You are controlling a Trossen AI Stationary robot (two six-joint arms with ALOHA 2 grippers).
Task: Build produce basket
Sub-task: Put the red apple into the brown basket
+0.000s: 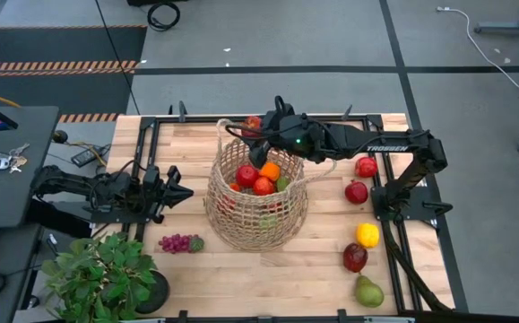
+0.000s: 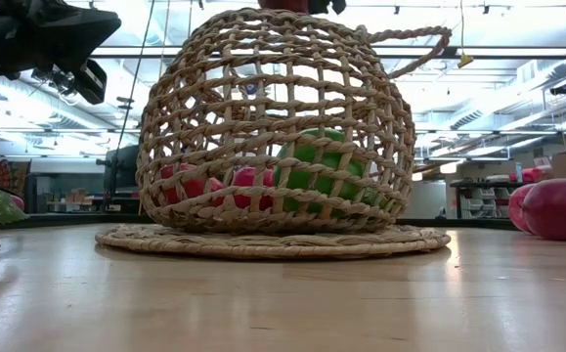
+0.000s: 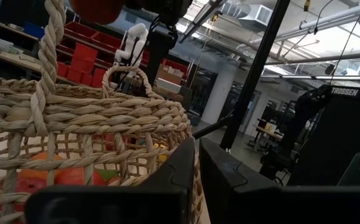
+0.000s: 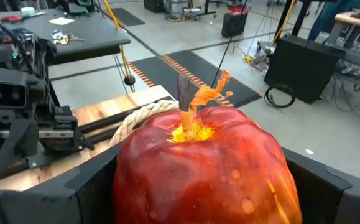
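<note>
The tan open-weave basket stands on its flat base at the table's middle. It holds red fruits, an orange and a green apple. Above the basket's far rim, my right gripper is shut on a red apple, which also shows in the left wrist view. My left gripper is shut and stands just left of the basket's wall, apart from it in the high view. More produce lies on the table to the right: red apples, a yellow one, a dark red one and a pear. My right gripper pinches the red apple by its two opposite sides between its two fingers. The fingers come from the table's right side, slanting a little downward. The apple is lifted clear above the basket's far rim, with its stem up.
Purple grapes lie near the basket's left front. A potted green plant stands at the near left corner. The basket's looped handle sticks up at its rim. A black frame runs along the table's edges.
</note>
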